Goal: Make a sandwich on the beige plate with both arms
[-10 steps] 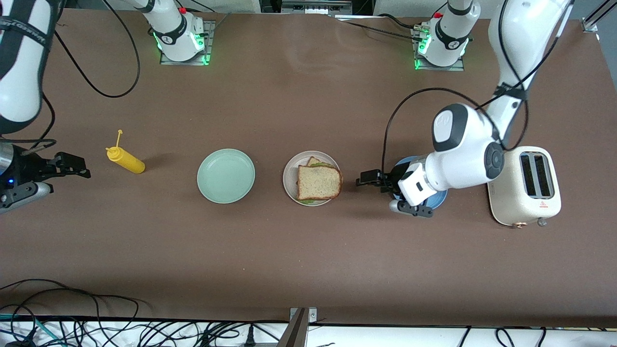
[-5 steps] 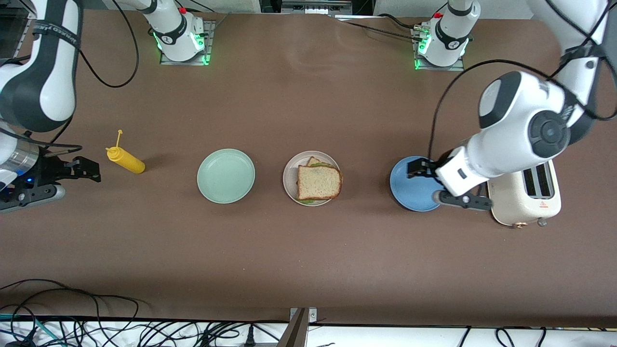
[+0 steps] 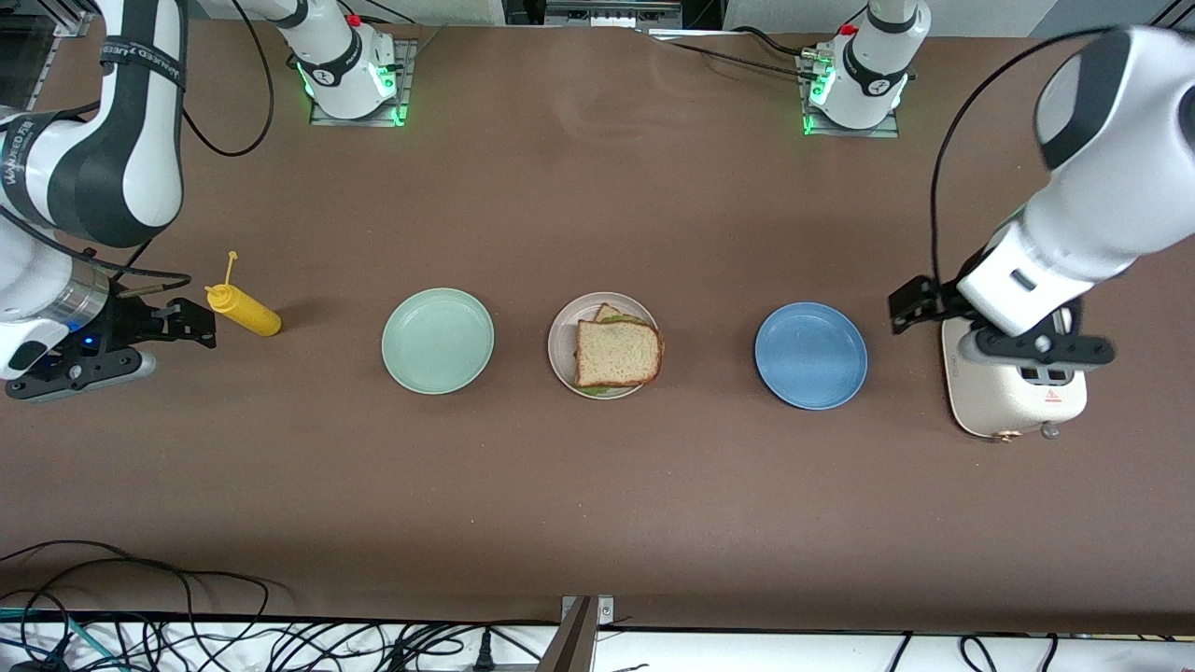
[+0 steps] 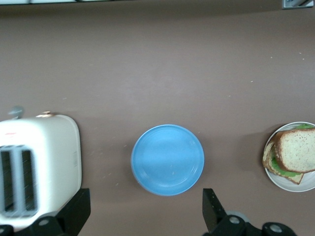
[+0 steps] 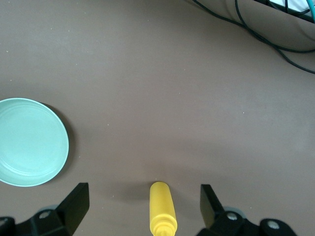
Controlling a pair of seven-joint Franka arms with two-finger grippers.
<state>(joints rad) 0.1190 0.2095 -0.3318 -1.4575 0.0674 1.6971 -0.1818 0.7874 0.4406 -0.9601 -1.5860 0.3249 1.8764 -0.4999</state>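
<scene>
The brown tabletop (image 3: 597, 504) carries a row of things midway between its robot edge and its camera edge. The two arms come first in bulk. The left gripper (image 3: 999, 327) hangs over the cream toaster (image 3: 1013, 397) at the left arm's end, fingers spread wide and empty. The right gripper (image 3: 140, 341) hangs at the right arm's end beside the yellow squeeze bottle (image 3: 245, 313), also wide open and empty.

The toaster's slots look empty. The mint-green plate (image 3: 437, 340) and the blue plate (image 3: 810, 355) hold nothing. The beige plate (image 3: 560, 345), at the row's centre, holds the sandwich (image 3: 616, 353): bread slices stacked with lettuce between, so the build looks finished. It sits between both grippers, somewhat nearer the left one, toward the table's middle.
</scene>
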